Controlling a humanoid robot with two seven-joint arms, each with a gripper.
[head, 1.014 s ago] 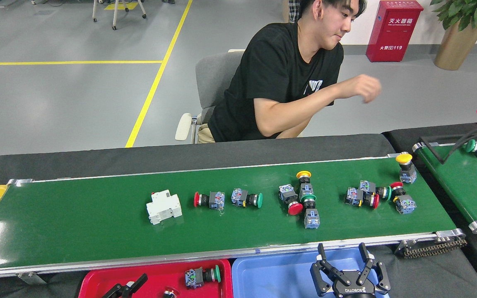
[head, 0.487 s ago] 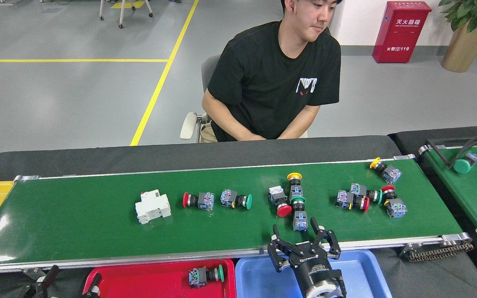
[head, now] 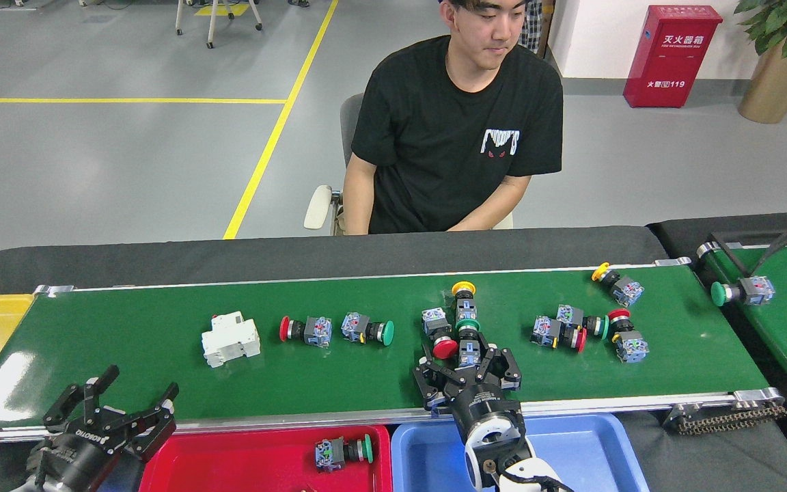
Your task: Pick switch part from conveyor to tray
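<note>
My right gripper (head: pixel 467 365) spread wide around the green-capped switch (head: pixel 468 339) on the conveyor (head: pixel 161 383), not clamped. My left gripper (head: pixel 110 413) spread, empty, beside red tray (head: pixel 229 458).

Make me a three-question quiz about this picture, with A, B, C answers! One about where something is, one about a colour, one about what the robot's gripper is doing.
1. Where does the white breaker lie?
A. on the conveyor
B. in the red tray
C. on the floor

2. What colour is the empty tray?
A. pink
B. blue
C. orange

3. How is the right gripper?
A. shut over the yellow bin
B. out of sight
C. open around a green-capped switch

Answers: 1 A, it rests on the green belt. 2 B, it is blue with nothing in it. 3 C, its fingers spread on both sides of the switch.
</note>
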